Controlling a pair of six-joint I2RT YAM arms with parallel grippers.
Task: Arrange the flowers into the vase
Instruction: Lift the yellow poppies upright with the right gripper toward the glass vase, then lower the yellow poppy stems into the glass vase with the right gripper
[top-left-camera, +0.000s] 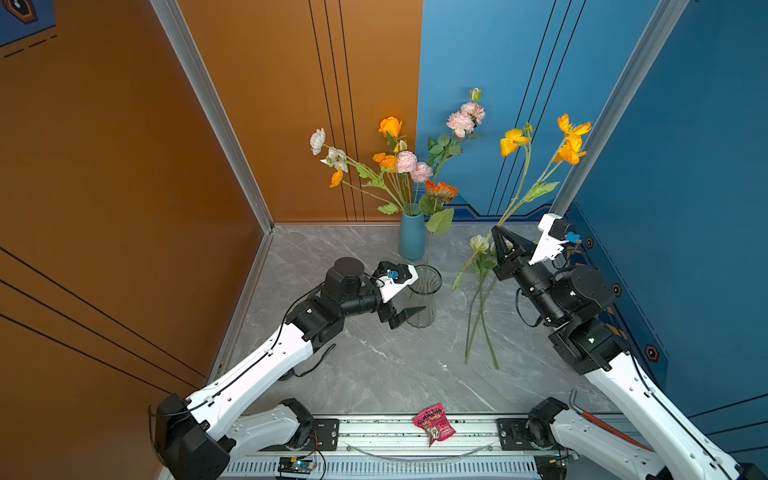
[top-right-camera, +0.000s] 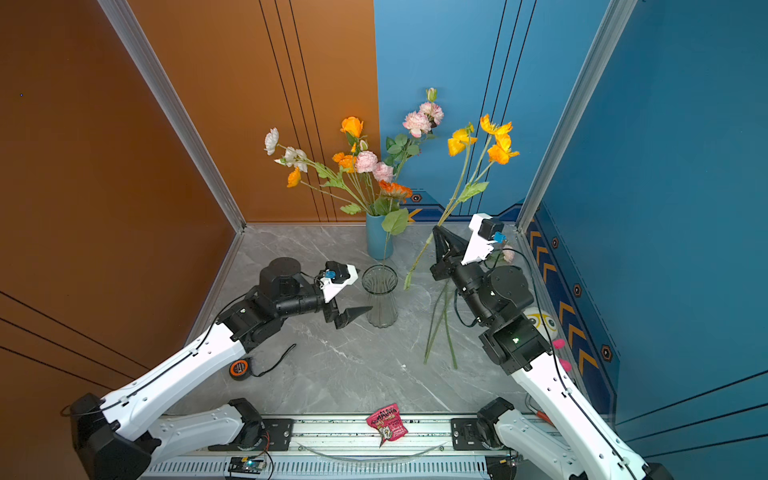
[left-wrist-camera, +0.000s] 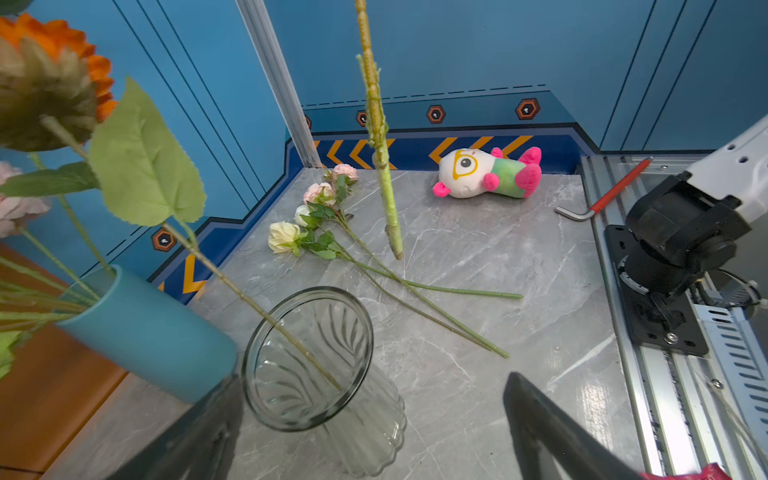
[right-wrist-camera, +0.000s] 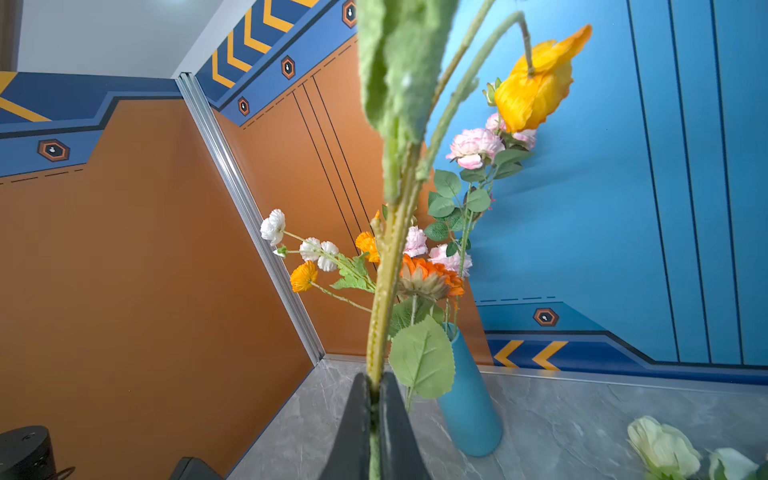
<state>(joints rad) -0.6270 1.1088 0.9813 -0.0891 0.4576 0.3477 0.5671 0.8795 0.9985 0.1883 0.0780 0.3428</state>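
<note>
Flower stem (right-wrist-camera: 384, 291) is pinched tight in right claw (right-wrist-camera: 376, 386), end dangling below for the glass vase (top-left-camera: 428, 291). Left claw (top-left-camera: 405, 305) gapes beside it, probably to steady.

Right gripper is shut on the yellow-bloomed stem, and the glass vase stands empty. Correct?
Not empty: the glass vase holds the stem of the orange flower, as the left wrist view shows. The right gripper is shut on the yellow-bloomed stem.
</note>
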